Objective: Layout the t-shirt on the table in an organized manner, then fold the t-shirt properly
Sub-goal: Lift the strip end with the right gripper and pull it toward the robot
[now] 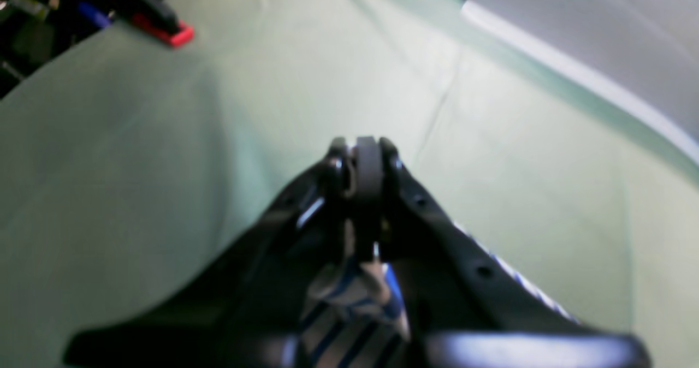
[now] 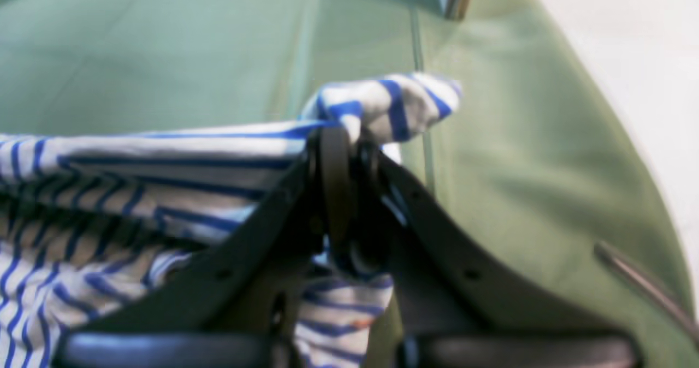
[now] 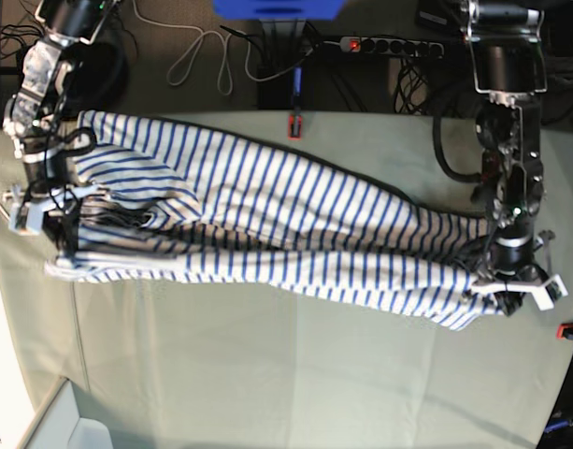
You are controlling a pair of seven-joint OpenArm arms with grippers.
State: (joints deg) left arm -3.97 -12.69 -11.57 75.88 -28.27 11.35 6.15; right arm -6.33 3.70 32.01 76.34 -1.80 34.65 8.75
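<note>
Two grippers are seen clamped on opposite ends of the t-shirt (image 3: pixel 267 229), which is stretched between them across the table (image 3: pixel 286 374). In the base view the garment is drawn out into a long striped band running from the upper left to the lower right, bunched and folded along its length rather than spread flat. The right gripper (image 2: pixel 349 138) is pressed together on a pinch of striped cloth; in the right wrist view a small tuft of the fabric is seen sticking out past its closed jaws, and the rest of the shirt is draped off to the left, gathered in loose folds. The left gripper (image 1: pixel 365 149) is likewise pressed together, and striped cloth is visible bunched between its fingers lower down; the view is blurred there, so it seems, but cannot be confirmed, that the cloth reaches all the way to the tips. In the base view that end of the shirt is wide and bunched at the left gripper. A red clamp (image 3: pixel 293 124) is fixed at the far edge of the table just beyond the shirt, and another red clamp (image 1: pixel 164 31) is seen at the table's edge in the left wrist view. A white bin is present at the near left corner of the table.
</note>
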